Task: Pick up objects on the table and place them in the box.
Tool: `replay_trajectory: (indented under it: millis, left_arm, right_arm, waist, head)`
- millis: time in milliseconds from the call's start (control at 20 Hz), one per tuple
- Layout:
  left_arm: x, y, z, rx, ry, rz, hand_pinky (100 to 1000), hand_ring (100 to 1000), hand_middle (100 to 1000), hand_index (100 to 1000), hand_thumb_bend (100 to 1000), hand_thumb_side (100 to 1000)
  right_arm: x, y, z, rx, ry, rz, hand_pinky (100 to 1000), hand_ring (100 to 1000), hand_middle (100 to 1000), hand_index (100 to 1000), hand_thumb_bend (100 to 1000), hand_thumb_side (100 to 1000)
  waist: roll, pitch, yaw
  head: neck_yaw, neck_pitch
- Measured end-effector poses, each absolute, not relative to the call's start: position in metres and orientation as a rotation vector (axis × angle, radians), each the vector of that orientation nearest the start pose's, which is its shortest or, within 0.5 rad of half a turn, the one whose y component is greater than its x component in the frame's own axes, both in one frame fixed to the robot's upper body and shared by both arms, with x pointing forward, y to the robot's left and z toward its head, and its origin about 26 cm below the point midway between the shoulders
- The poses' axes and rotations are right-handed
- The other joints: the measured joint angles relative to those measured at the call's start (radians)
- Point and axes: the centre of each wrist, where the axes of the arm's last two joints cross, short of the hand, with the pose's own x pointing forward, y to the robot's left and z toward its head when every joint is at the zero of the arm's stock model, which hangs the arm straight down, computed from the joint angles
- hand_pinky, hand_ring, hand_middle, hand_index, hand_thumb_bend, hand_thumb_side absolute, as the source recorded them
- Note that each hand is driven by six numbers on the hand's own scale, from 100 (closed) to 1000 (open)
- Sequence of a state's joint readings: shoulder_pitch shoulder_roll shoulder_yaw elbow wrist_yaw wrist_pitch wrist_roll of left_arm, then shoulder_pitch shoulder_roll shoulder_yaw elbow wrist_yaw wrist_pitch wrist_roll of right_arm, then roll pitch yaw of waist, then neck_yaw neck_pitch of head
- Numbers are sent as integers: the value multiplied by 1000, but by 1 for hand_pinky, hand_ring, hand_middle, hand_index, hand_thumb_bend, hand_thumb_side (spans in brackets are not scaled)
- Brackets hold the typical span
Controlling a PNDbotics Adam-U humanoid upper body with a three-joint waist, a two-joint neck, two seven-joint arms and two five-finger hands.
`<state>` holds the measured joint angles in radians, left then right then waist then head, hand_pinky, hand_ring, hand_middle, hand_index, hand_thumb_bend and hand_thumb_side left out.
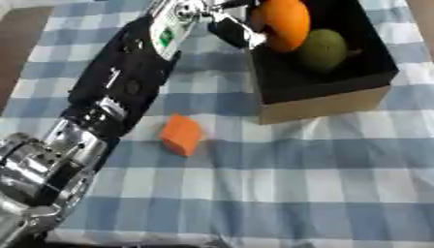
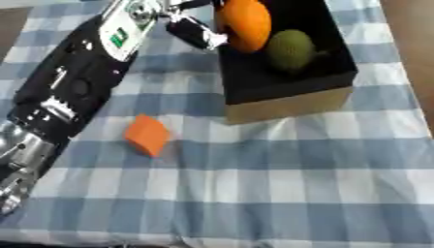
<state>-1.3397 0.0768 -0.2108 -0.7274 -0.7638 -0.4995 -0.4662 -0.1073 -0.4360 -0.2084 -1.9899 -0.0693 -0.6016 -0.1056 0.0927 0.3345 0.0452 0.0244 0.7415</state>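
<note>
Left eye view shows the left hand point(image 1: 230, 26) reaching from the lower left over the checked table point(image 1: 280, 193), its fingers point(image 1: 241, 34) curled against an orange fruit point(image 1: 284, 22) held above the box point(image 1: 326, 104). Well below the fingers lies an orange block point(image 1: 181, 134) on the cloth. Just right of the fingers, inside the box, sits 1 green fruit point(image 1: 324, 50).

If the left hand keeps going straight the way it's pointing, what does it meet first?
The left hand already holds the orange fruit over the box. Carrying on, it would likely meet the green fruit inside, though depth is unclear.
</note>
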Motion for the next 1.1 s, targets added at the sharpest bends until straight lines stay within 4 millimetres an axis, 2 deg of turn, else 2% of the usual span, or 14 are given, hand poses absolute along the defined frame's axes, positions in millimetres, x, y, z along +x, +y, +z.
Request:
replay_trajectory:
  millis: [50,100,150,250,350,550,700,800,950,1100]
  left_arm:
    - [491,62,274,-485,2444,2490,810,854,811,925,144,232]
    - [491,62,273,-493,2419,2498,819,864,818,930,174,289]
    - [491,62,273,-501,2399,2500,827,878,828,939,230,406]
    - [491,60,272,-507,2384,2484,832,886,834,947,288,485]
    - [490,58,272,-511,2385,2457,827,887,834,949,297,531]
    - [489,58,273,-504,2421,2400,824,888,831,949,248,539]
    - [488,57,277,-476,2455,2360,816,879,820,939,174,485]
    - [486,57,279,-453,2485,2330,811,874,814,934,133,484]
    - [485,60,284,-423,2533,2293,808,870,810,931,104,477]
    - [483,65,289,-397,2572,2258,799,860,800,922,100,414]
  right_arm:
    - [272,-345,179,479,3464,-361,937,1000,396,910,100,470]
    - [272,-345,179,478,3464,-362,937,1000,396,910,100,470]
    - [272,-345,179,478,3464,-362,937,1000,396,910,100,470]
    - [272,-345,179,477,3465,-362,937,1000,396,910,100,470]
    - [272,-345,179,477,3466,-363,937,1000,395,910,100,470]
    - [272,-345,179,477,3469,-366,938,1000,393,911,100,470]
    - [272,-345,179,478,3469,-367,938,1000,394,911,100,470]
    - [272,-345,179,479,3471,-366,938,1000,392,911,100,470]
    - [271,-345,178,482,3475,-365,938,1000,393,910,100,470]
    - [271,-345,178,482,3475,-364,937,1000,392,910,100,470]
  waist:
    - [0,0,0]
    - [0,0,0]
    - [0,0,0]
    - [0,0,0]
    - [0,0,0]
    - [0,0,0]
    - [0,0,2]
    - [0,0,4]
    - [0,0,7]
    - [0,0,10]
  head:
    - [0,0]
    - [0,0]
    - [0,0]
    - [0,0]
    - [0,0]
    - [0,-1]
    - [0,-1]
    - [-1,-1]
    - [-3,-1]
    - [-5,-1]
